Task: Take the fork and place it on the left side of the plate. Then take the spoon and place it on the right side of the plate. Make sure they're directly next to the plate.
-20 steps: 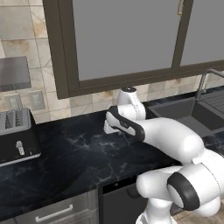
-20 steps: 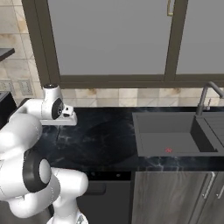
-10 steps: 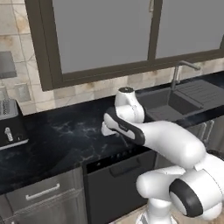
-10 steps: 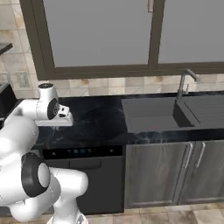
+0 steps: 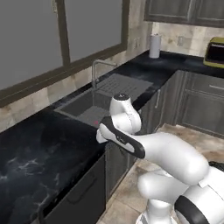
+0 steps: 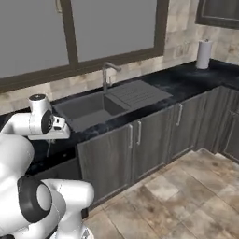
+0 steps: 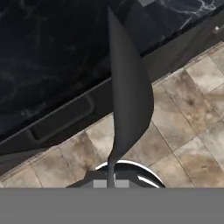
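Note:
My gripper (image 7: 108, 176) is shut on the thin handle of a dark grey utensil, which I take for the spoon (image 7: 127, 92); its leaf-shaped head rises up the middle of the hand view. The hand (image 5: 101, 132) hangs over the front edge of the black counter (image 5: 39, 148), just left of the sink (image 5: 94, 106). From the right base view the gripper (image 6: 56, 134) points down past the counter edge. The plate and the fork are out of view.
A faucet (image 6: 108, 74) stands behind the sink (image 6: 88, 109). A paper towel roll (image 5: 154, 45) sits in the far counter corner. Below the hand are a dark dishwasher front with a bar handle (image 7: 61, 120) and tiled floor (image 7: 192, 113). Grey cabinets (image 6: 154, 140) run rightwards.
The whole scene has shifted: the base has driven and turned away from the toaster end of the counter toward the sink and the corner. The gripper stays shut on the utensil.

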